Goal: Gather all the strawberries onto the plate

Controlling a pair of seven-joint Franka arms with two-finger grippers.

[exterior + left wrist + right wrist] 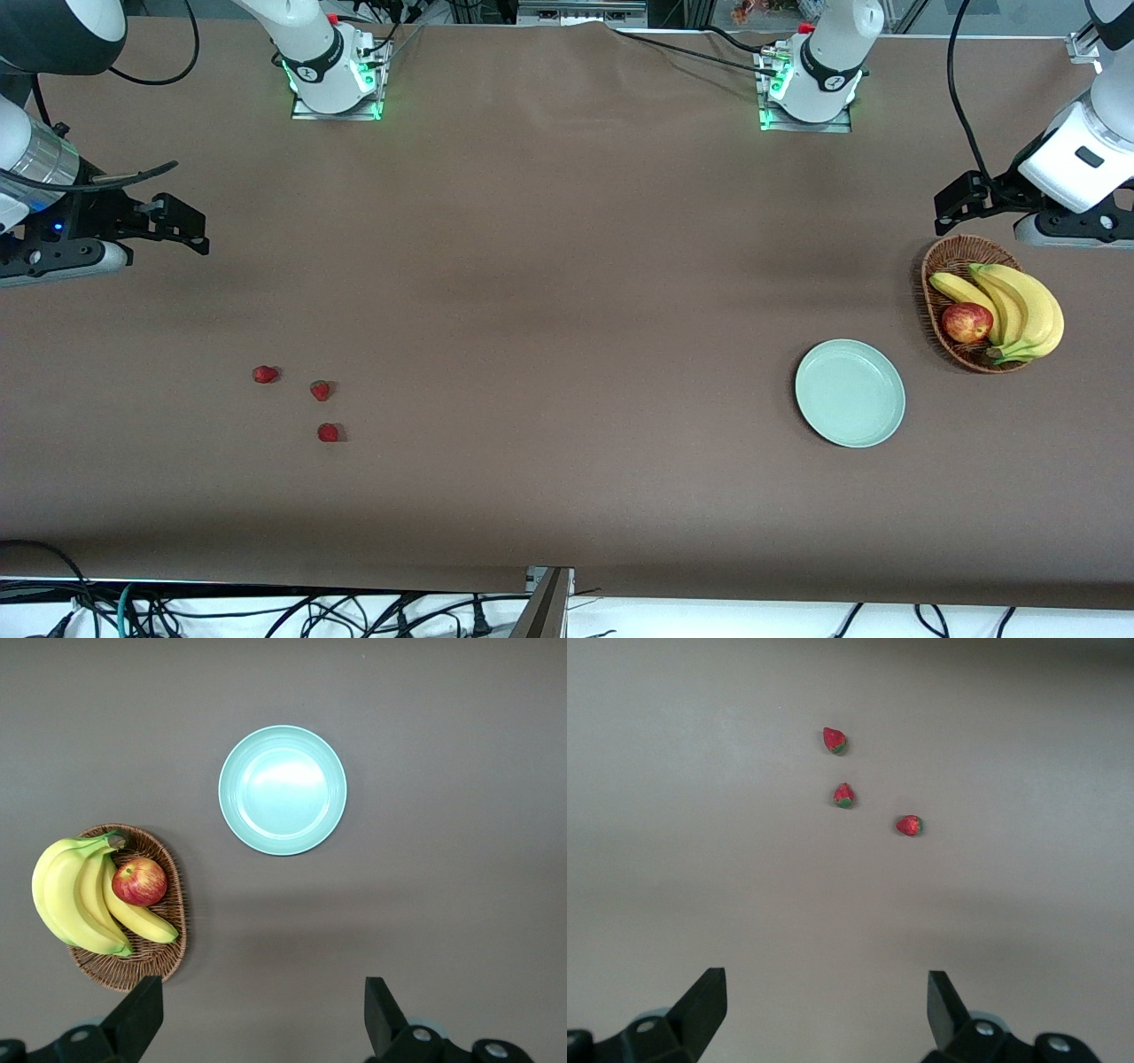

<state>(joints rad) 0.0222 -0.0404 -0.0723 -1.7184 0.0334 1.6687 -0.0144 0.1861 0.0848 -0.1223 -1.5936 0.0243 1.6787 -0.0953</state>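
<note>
The right pincer (182, 226) hangs released, fingers spread wide with nothing between them, over bare table (549, 266) at the right arm's end. The three strawberries (320, 390) lie on the table nearer the front camera than the spot under it, in a loose cluster, each apart from the others: one (265, 374) closest to the right arm's end, one in the middle, one (329, 432) nearest the front camera. Open brown surface surrounds them on every side.

The left pincer (961, 202) also hangs released and empty, over the table at the left arm's end, high above and to one side of the brown wicker basket (941, 266). The basket holds a bunch of yellow bananas (1019, 306) and a red apple (967, 322). The plate (850, 392), round, shallow, smooth and pale mint green, sits near the basket but not touching it, a little nearer the front camera, and holds nothing. A wide stretch of matte brown table separates plate and strawberries. Cables trail along the table's front edge.
</note>
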